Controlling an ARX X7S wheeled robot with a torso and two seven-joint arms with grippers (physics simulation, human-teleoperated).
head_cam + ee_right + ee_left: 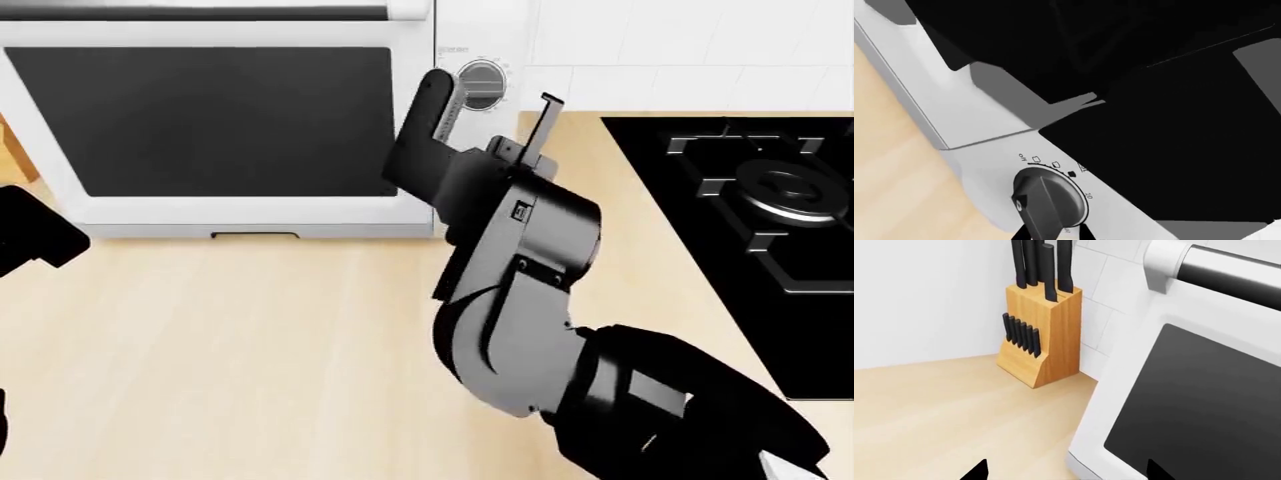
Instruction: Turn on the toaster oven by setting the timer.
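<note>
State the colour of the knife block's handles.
Black handles in a light wooden knife block; the left wrist view shows them best.

Bright, even, sharp renders (soft shadows only), without glare or blur.

1. Head cam looks steeply down over the wooden bench, toaster oven along the back edge, stovetop at the right edge.
2. Left wrist cam sits low, facing the back-left corner and the knife block, oven door close by.
3. Right wrist cam is super close on an oven knob; head cam shares it.
</note>
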